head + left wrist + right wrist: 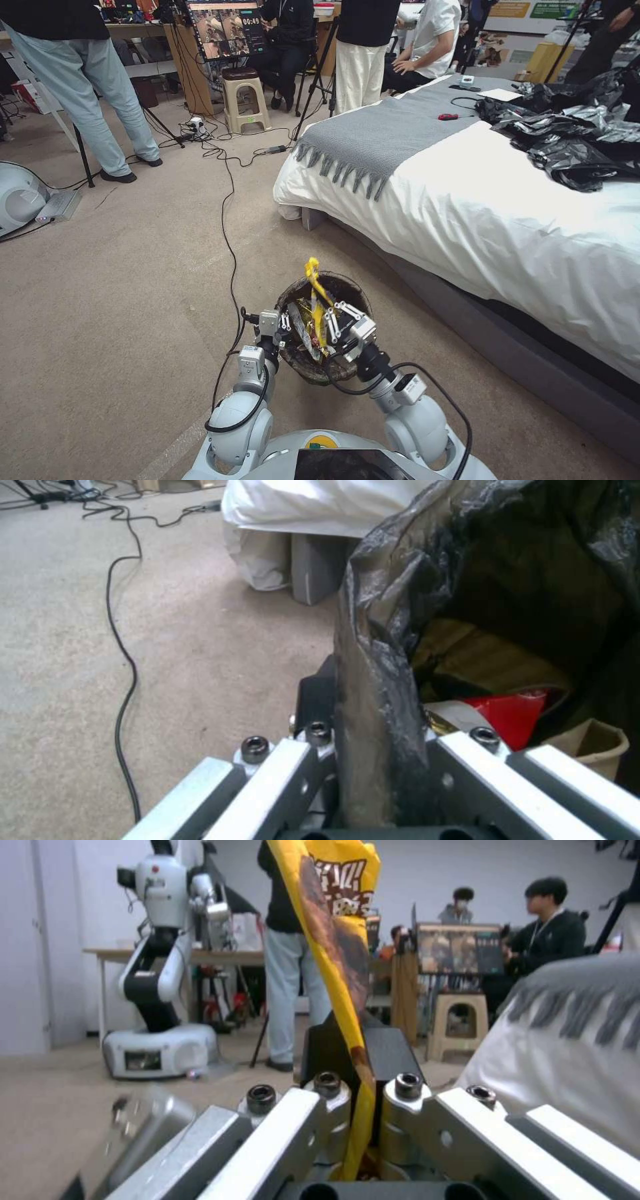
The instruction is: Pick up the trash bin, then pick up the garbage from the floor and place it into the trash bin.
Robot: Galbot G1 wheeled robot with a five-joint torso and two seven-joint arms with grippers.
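Note:
In the head view the trash bin (349,285) hangs tilted just in front of my body, its dark bag folded over the rim. My left gripper (285,325) is shut on the bin's near-left rim; the left wrist view shows the bag-covered rim (383,680) clamped in the left gripper (373,740). Inside the bin lie a red cup (512,711) and brown paper. My right gripper (328,325) sits over the bin's mouth, shut on a yellow snack wrapper (312,273) that sticks up. In the right wrist view the wrapper (337,940) stands pinched in the right gripper (363,1090).
A bed (480,220) with a white cover and a grey throw fills the right side, with a heap of black bags (573,133) on it. A black cable (230,233) runs across the carpet ahead. A stool (243,100), tripods and people stand at the back. Open carpet lies left.

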